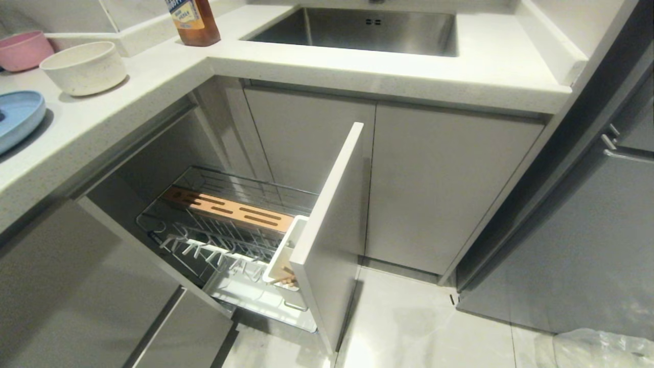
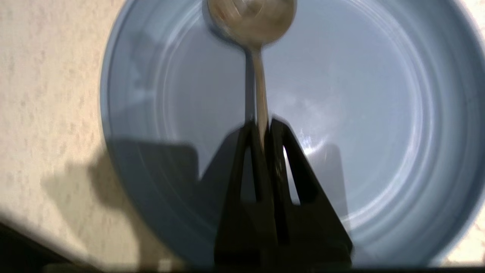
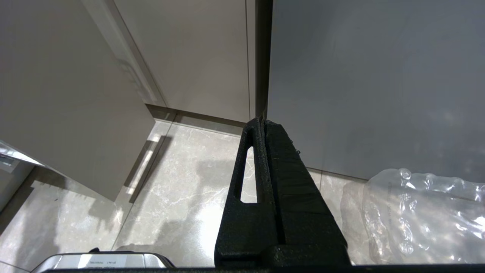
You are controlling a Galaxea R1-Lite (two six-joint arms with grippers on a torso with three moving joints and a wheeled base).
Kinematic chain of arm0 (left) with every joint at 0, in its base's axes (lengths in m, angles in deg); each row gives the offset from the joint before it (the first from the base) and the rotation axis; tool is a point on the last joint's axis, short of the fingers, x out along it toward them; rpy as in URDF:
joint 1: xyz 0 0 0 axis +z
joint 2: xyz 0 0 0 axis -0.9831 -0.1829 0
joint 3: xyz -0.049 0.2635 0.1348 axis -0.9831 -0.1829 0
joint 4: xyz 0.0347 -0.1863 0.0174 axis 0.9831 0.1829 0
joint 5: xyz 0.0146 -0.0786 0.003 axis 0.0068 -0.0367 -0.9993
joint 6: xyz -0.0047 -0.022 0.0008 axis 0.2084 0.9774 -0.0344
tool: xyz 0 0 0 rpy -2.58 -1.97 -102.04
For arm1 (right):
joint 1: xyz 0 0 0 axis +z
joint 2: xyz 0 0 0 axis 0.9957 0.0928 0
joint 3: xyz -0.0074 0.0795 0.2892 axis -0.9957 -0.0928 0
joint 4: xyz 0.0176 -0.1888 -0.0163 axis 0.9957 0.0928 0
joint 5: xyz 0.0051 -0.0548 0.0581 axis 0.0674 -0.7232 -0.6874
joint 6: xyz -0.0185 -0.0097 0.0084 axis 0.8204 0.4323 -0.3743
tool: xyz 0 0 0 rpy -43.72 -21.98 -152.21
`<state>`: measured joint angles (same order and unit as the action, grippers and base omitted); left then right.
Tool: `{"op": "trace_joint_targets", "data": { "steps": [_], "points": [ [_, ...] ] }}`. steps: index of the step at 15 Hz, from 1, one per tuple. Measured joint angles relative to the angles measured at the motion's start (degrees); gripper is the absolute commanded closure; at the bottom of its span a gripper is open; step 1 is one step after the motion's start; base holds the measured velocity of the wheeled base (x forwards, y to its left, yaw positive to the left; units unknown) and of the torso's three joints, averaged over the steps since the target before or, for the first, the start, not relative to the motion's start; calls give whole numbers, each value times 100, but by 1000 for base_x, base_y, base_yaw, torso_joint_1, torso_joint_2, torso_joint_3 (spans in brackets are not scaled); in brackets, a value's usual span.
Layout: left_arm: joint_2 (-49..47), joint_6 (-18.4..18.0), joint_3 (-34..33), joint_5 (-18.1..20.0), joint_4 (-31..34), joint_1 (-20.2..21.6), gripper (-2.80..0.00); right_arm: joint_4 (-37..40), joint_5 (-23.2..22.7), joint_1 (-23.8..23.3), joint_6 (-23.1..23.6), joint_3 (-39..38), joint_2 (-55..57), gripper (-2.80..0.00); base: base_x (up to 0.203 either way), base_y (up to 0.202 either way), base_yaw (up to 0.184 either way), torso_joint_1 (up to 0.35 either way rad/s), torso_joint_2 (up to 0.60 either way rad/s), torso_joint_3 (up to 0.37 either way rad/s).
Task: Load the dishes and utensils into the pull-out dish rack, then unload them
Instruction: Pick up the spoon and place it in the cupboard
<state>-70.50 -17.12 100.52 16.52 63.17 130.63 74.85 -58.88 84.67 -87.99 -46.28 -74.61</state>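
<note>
Spoon (image 2: 254, 57) pinched by handle in left gripper (image 2: 261, 131), over blue plate (image 2: 379, 113) on counter (image 1: 127, 112). Spoon points straight out from fingers. Rack (image 1: 225, 230) sits low, well apart. Right gripper (image 3: 264, 125) closed, empty, well above floor.

A light-blue plate (image 2: 379, 125), a cream speckled bowl (image 1: 84, 67), a pink bowl (image 1: 23, 49) and an orange-brown slotted strip (image 1: 230, 208) are seen.
</note>
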Motion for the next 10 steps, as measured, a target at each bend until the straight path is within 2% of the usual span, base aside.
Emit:
{"op": "trace_joint_targets", "data": {
  "steps": [7, 8, 10],
  "points": [
    [136, 138, 72, -3, -26, 6, 0, 0, 0, 0, 0, 0, 0, 0, 0, 0, 0, 0, 0, 0],
    [254, 291, 83, 2, -97, 7, 0, 0, 0, 0, 0, 0, 0, 0, 0, 0, 0, 0, 0, 0],
    [539, 890, 91, 11, -407, -14, 0, 0, 0, 0, 0, 0, 0, 0, 0, 0, 0, 0, 0, 0]
  ]
}}
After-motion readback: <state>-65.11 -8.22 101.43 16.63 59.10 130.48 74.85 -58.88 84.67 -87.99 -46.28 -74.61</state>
